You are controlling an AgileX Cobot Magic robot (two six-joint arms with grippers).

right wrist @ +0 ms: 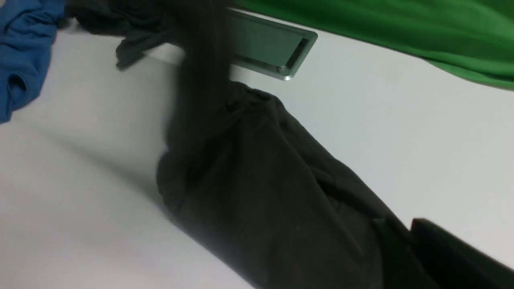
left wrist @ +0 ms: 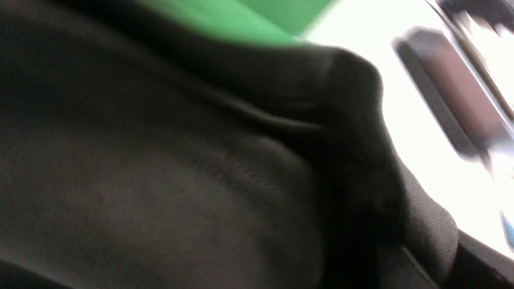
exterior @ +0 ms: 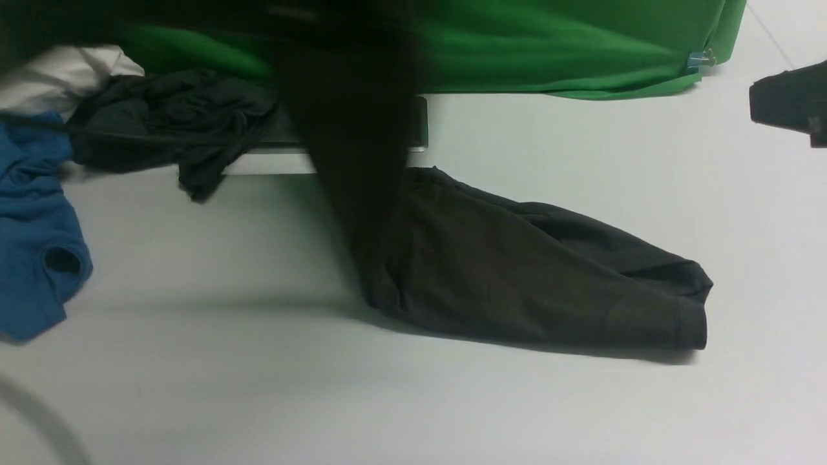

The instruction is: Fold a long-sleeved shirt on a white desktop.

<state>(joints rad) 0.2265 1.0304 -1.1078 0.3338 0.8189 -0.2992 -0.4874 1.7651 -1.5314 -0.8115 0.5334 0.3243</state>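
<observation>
The long-sleeved shirt (exterior: 517, 278), dark olive-brown, lies bunched on the white desktop (exterior: 226, 387), one end stretched out to the right. A blurred strip of it rises steeply from the left end to the picture's top, where the arm is a dark blur. In the left wrist view the shirt (left wrist: 160, 168) fills the picture and my left gripper (left wrist: 431, 257) is shut on a fold of it. My right gripper (exterior: 785, 103) hangs at the far right, apart from the shirt. In the right wrist view its fingers (right wrist: 405, 237) stand shut beside the shirt's edge (right wrist: 261, 192) with nothing between them.
A blue garment (exterior: 32, 226) lies at the left edge, with a dark teal-grey garment (exterior: 168, 129) and a white cloth (exterior: 58, 74) behind it. A green cloth backdrop (exterior: 549, 51) closes the back. A metal plate (right wrist: 273, 52) sits in the desktop behind the shirt.
</observation>
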